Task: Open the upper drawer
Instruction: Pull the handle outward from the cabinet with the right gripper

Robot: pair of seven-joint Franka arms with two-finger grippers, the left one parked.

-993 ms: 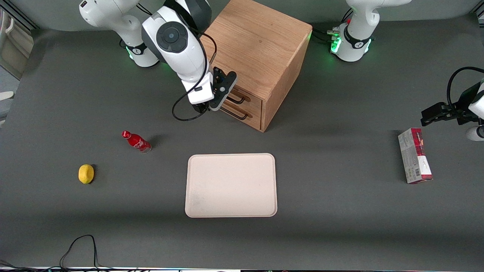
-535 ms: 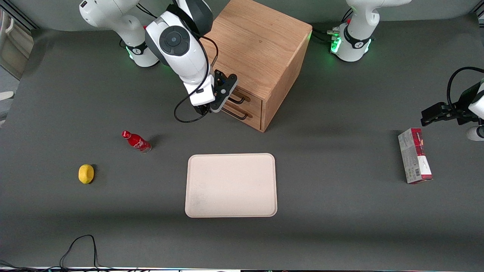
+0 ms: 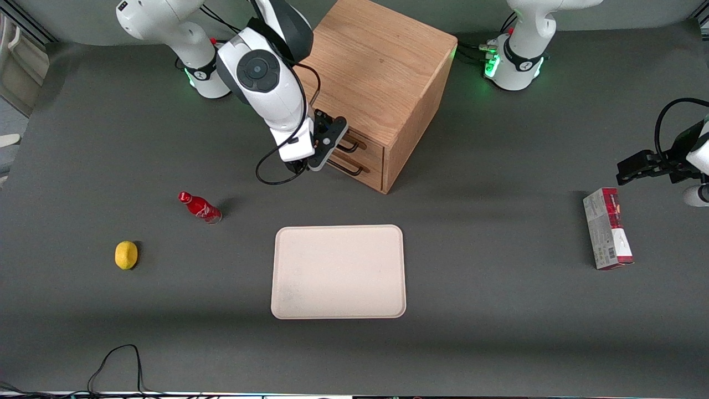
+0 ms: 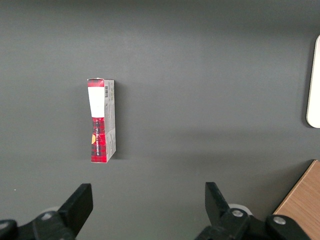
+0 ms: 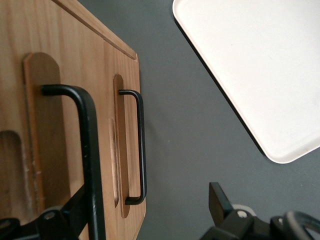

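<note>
Gripper (image 3: 325, 145) fingers (image 5: 216, 200) spread apart at the closed upper drawer (image 3: 363, 141) handle (image 5: 87, 150).

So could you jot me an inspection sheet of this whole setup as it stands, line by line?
Surface: dark grey table, no spills seen.
Job's things: upper drawer of the oak cabinet looks shut; its dark handle runs between the end effector's fingers.
Clutter: cream tray nearer the camera than the cabinet; red bottle and lemon toward the working arm's end; red carton toward the parked arm's end.
Grippers: end effector at the upper drawer's front, open.
Cables: black loop hanging from the wrist; another cable at the table's near edge.
Surroundings: pale bin-like object past the table's far left corner.
</note>
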